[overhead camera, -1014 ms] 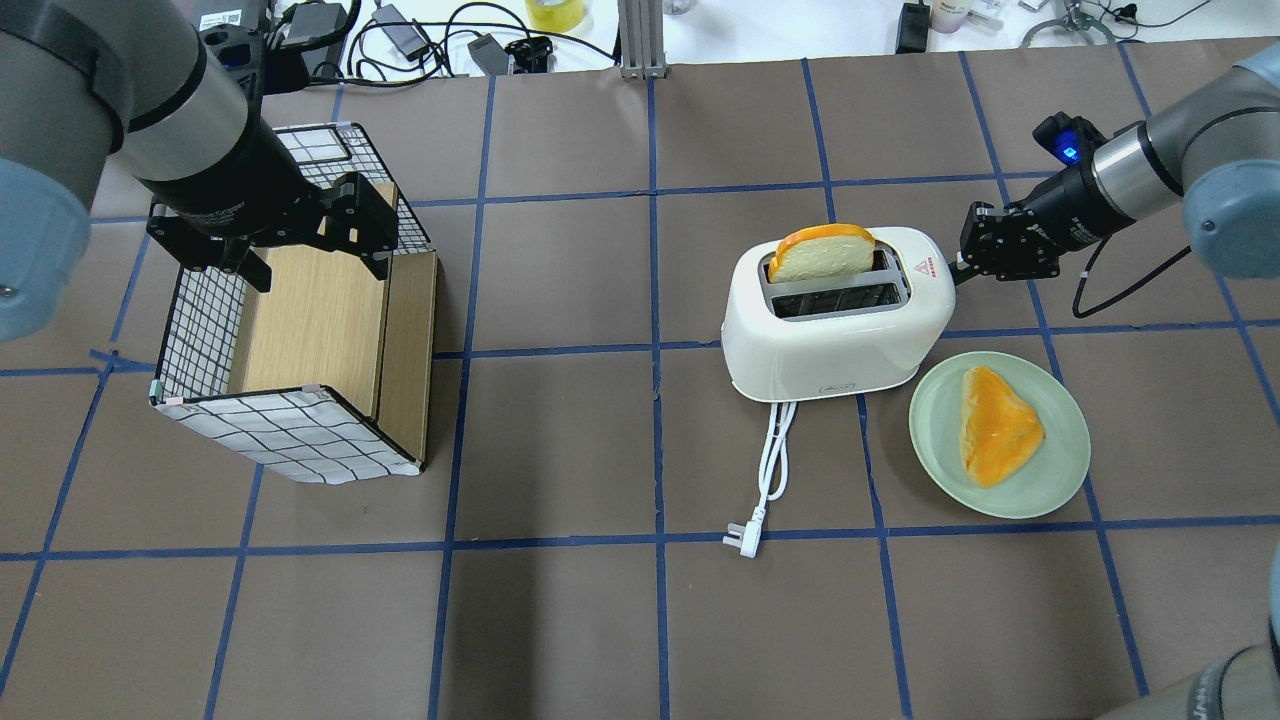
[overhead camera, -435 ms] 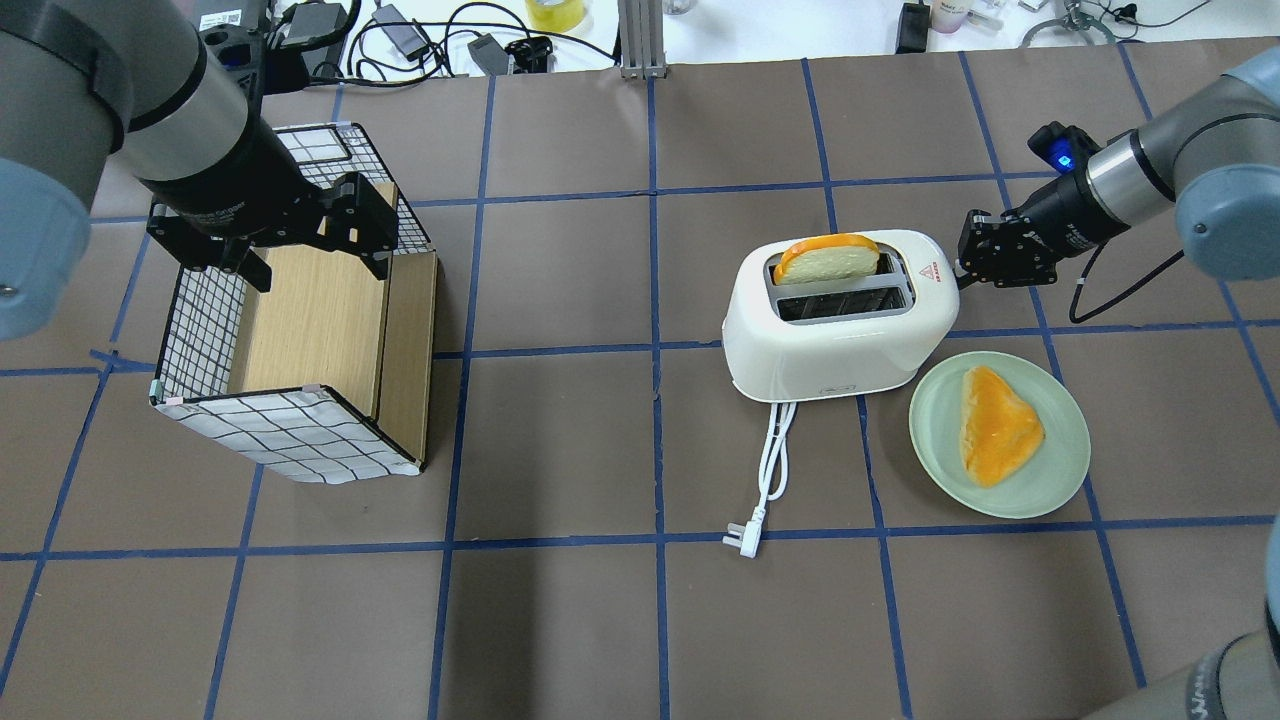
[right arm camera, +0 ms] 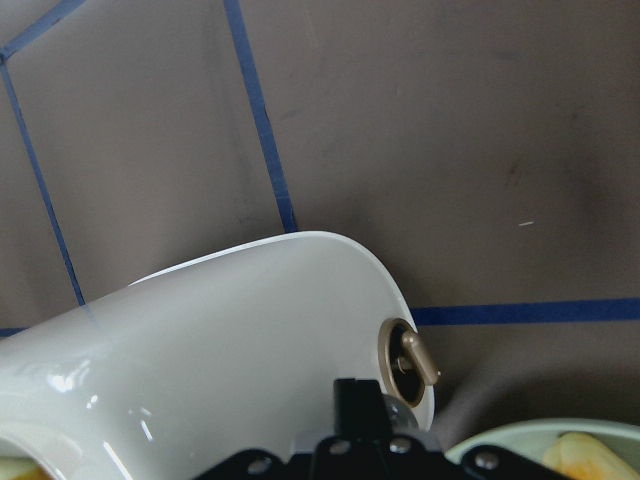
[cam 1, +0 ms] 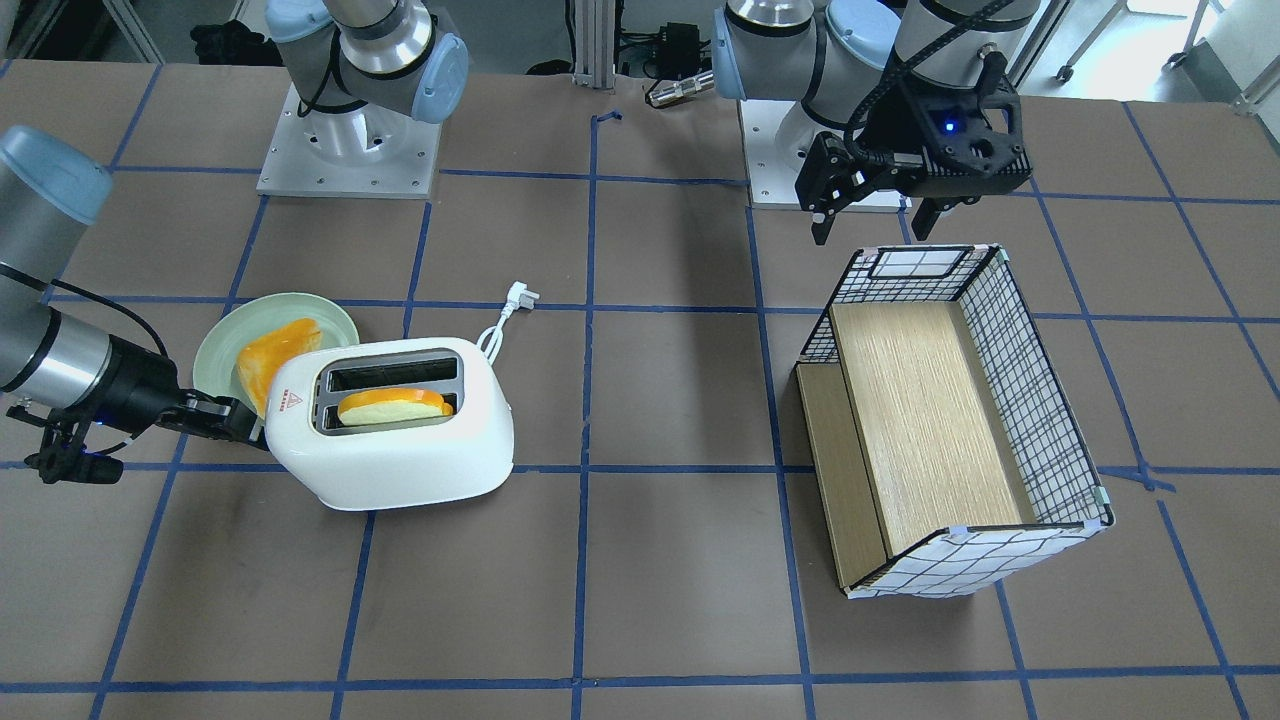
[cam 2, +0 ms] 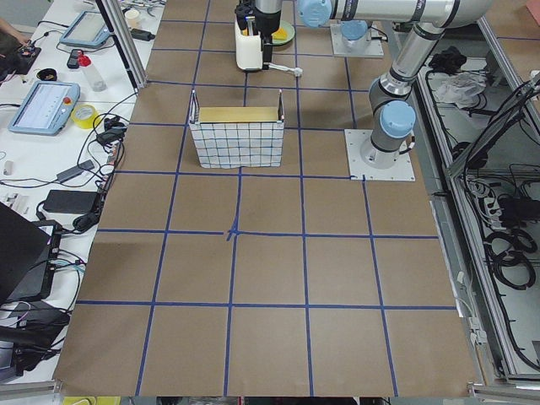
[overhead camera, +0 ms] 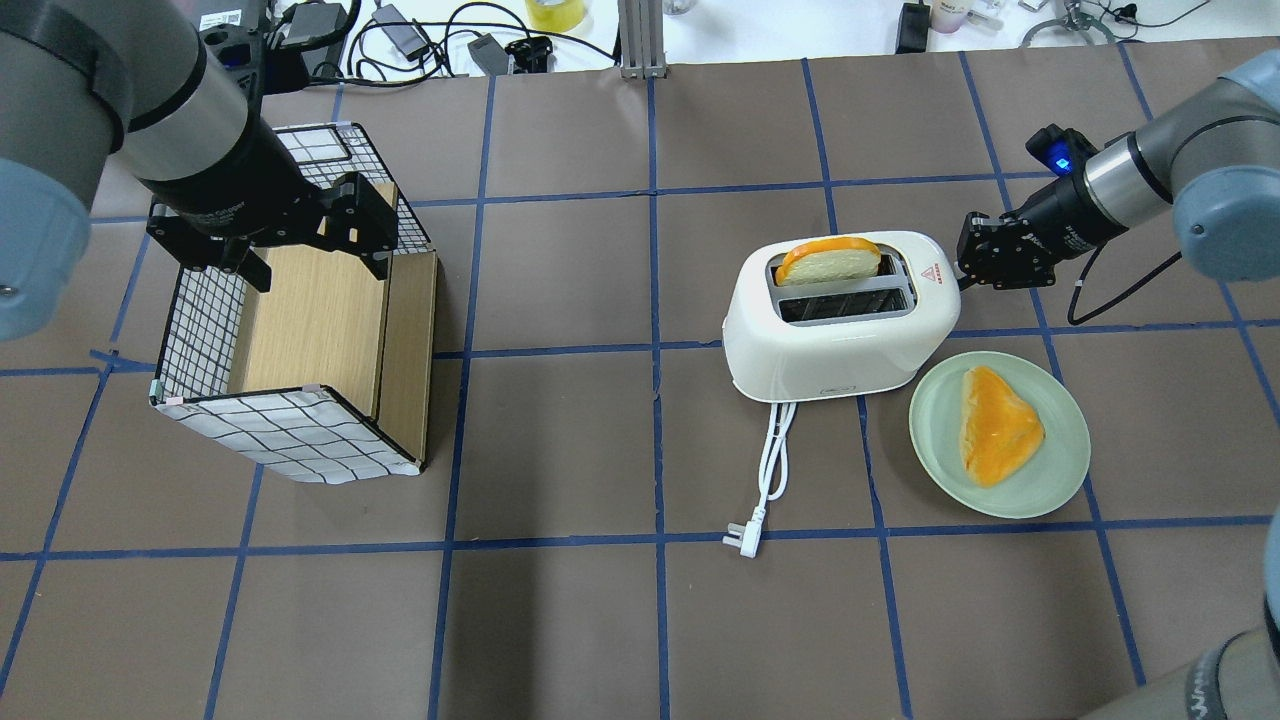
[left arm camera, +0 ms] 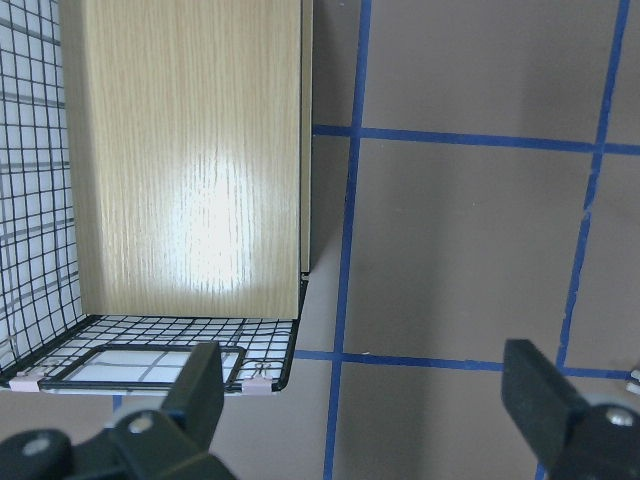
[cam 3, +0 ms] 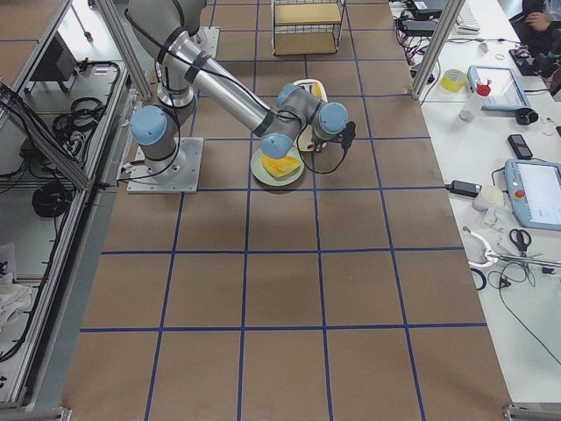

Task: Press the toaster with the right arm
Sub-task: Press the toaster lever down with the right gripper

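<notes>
Noted right gripper (overhead camera: 963, 274), fingers together, bearing on toaster (overhead camera: 840, 335) lever end, bread (overhead camera: 828, 262) low in slot; judged press nearly complete, latch unconfirmed.

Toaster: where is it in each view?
Front-facing: toaster lower left.
Overhead: toaster right of centre.
Exterior left: toaster top, far end.
Exterior right: toaster upper centre, mostly behind right arm.
Left wrist: not in it.
Right wrist: toaster lower left.
Landmark: green plate beside it.

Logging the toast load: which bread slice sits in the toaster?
The upright slice in the toaster's slot; the other slice lies flat on the green plate.
</notes>
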